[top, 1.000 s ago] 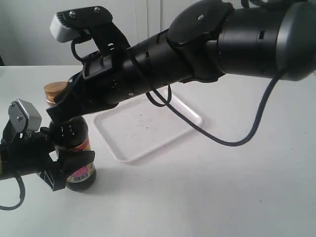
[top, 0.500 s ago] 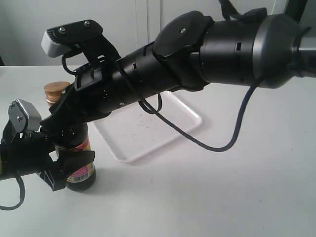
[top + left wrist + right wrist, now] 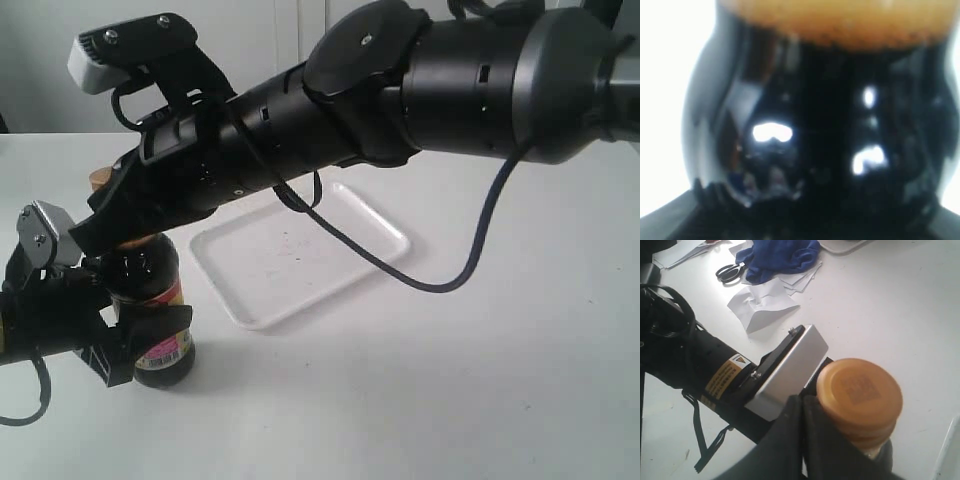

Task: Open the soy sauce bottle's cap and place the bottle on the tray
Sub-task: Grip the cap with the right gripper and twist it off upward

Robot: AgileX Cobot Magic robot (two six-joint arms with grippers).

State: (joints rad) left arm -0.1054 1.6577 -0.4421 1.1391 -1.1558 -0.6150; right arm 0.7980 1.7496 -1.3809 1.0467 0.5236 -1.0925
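Note:
The soy sauce bottle (image 3: 150, 278) stands upright on the white table, left of the tray (image 3: 330, 262). My left gripper (image 3: 132, 338) is shut on its lower body, and dark glass (image 3: 815, 125) fills the left wrist view. The right arm reaches across from the right, and my right gripper (image 3: 92, 226) sits at the bottle's neck. In the right wrist view its fingers (image 3: 790, 427) are pressed together, shut, against the side of the golden-orange cap (image 3: 860, 395). The cap is down. Only a sliver of the cap (image 3: 99, 180) shows in the exterior view.
The right arm's black cable (image 3: 440, 282) hangs in a loop over the tray's right corner. In the right wrist view lie a blue cloth (image 3: 780, 257), scissors (image 3: 730, 272) and crumpled paper (image 3: 765, 302). The left arm's silver camera bracket (image 3: 790, 371) sits close beside the cap.
The right arm has shifted left and its gripper has moved further along the bottle's neck, covering most of the cap in the exterior view. The bottle and left gripper have stayed put.

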